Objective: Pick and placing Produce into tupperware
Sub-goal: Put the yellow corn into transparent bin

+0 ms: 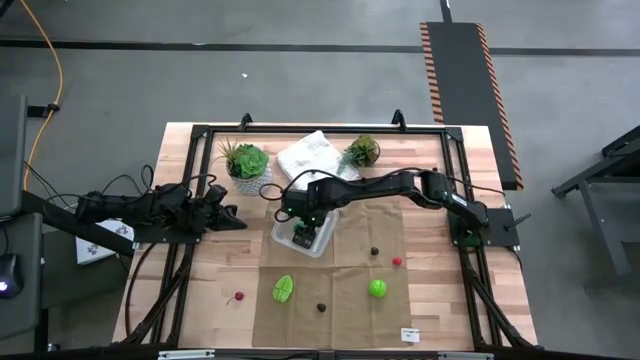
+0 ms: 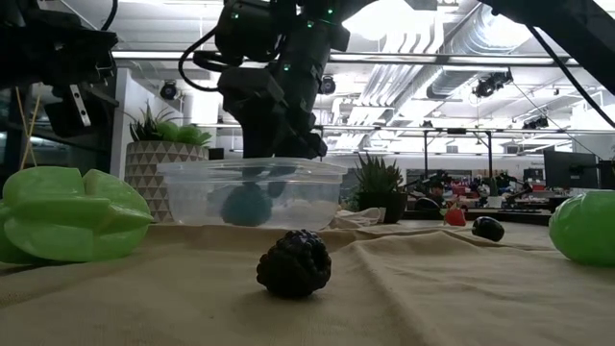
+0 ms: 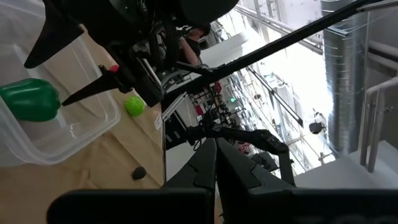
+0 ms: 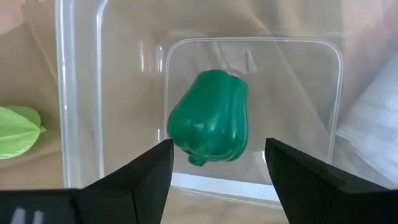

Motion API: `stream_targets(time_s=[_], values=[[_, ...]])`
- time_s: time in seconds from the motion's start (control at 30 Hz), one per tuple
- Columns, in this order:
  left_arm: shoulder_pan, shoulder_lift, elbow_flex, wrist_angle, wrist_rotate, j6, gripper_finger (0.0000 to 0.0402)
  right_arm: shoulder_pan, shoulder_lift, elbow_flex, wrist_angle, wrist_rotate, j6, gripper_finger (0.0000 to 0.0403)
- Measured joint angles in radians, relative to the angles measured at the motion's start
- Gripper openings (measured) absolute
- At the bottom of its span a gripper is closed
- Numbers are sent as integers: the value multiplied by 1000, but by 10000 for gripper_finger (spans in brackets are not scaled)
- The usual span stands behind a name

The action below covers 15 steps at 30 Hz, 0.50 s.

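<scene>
A dark green toy pepper (image 4: pixel 210 118) lies on the floor of the clear tupperware (image 4: pixel 112 81), also seen at table height (image 2: pixel 252 192). My right gripper (image 4: pixel 219 142) hangs open just above it, pointing steeply down, one finger on either side of the pepper and touching nothing. More produce lies on the beige cloth: a light green star-shaped fruit (image 1: pixel 284 289), a green round one (image 1: pixel 378 288), a dark bumpy berry (image 2: pixel 294 261), another dark piece (image 1: pixel 374 251) and a small red one (image 1: pixel 397 261) (image 1: pixel 238 297). My left gripper (image 3: pixel 216 168) rests shut at the table's left side.
Two potted plants (image 1: pixel 247 163) (image 1: pixel 361 152) and a white crumpled bag (image 1: pixel 315 155) stand along the far side behind the tupperware. A black frame rail (image 1: pixel 320 128) borders the table. The beige cloth (image 1: pixel 350 310) covers the near middle.
</scene>
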Motion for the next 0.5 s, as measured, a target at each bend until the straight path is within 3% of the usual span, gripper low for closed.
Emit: stream_targets(time_s=[0.5], values=[[0, 0, 0, 0, 2, 3, 1, 0, -17, 2, 50, 6, 50, 245]])
